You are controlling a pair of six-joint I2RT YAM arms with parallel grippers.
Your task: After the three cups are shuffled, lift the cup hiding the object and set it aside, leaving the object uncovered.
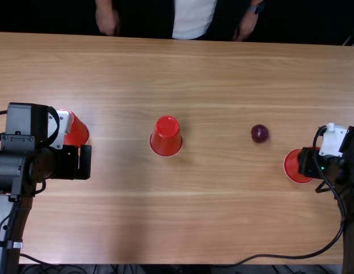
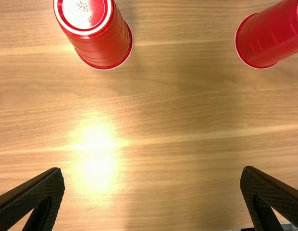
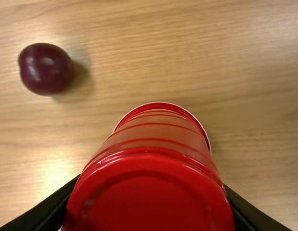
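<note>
Progress looks nearly complete: the small dark purple ball lies uncovered on the light brown wooden worktop; my right end effector pinches the inverted red plastic cup near it, so only letting go seems left; my left end effector hangs spread; the left wrist view adds a second red cup and a third red cup, both mouth-down.

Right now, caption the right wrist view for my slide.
Right end effector holding an inverted red cup, the dark purple ball uncovered beside it on the table.
</note>
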